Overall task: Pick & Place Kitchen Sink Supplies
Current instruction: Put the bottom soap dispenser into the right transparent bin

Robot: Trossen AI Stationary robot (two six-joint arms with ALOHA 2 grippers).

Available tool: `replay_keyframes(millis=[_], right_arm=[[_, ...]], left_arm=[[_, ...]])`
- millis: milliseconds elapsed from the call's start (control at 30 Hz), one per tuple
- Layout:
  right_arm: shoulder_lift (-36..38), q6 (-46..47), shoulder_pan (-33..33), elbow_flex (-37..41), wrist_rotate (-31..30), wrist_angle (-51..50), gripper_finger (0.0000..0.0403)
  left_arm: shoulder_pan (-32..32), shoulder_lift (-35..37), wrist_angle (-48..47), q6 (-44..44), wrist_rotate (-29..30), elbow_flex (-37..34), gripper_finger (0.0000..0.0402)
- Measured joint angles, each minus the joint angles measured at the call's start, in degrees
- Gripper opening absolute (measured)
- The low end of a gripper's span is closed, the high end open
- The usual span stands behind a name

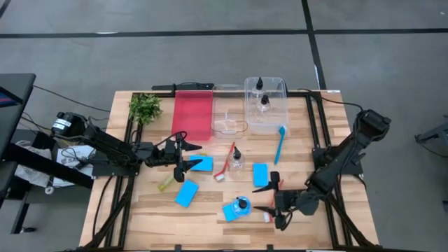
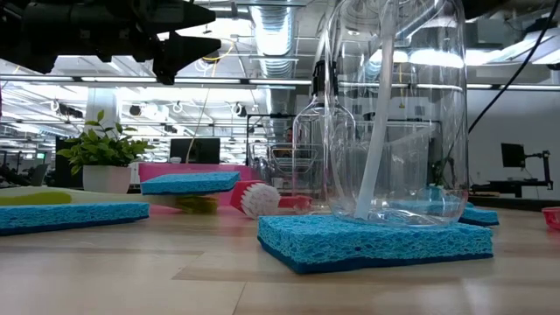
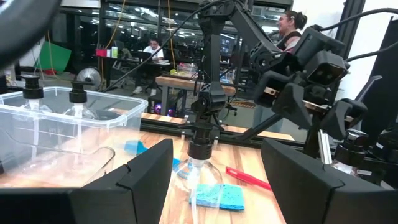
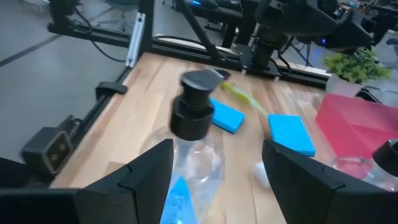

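Clear bottle [image 1: 243, 204] standing on blue sponge [image 1: 232, 211] near the table's [image 1: 210, 224] front edge, right gripper [image 1: 269, 199] open at its 3 o'clock, left gripper [image 1: 187, 157] open above a sponge [image 1: 203, 164] at 10 o'clock.

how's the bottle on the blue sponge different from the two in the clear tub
The bottle on the sponge stands on a blue sponge near the table's front, just left of the open fingers of the right gripper. The two tub bottles stand inside the clear tub at the back, no gripper near. All are clear with black pump caps.
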State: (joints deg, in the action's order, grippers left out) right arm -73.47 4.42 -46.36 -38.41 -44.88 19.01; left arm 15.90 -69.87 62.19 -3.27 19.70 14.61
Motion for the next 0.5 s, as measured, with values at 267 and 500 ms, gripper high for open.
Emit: replay_keyframes(millis=[267, 500], right_arm=[[-0.09, 0.62, 2.25, 0.00, 3.16, 0.98, 0.0241], [-0.09, 1.64, 3.19, 0.00, 6.52, 1.07, 0.0241]], left_arm=[[-0.72, 0.00, 0.00, 0.00, 0.00, 0.00, 0.0248], [-0.70, 0.00, 0.00, 0.00, 0.00, 0.00, 0.0248]])
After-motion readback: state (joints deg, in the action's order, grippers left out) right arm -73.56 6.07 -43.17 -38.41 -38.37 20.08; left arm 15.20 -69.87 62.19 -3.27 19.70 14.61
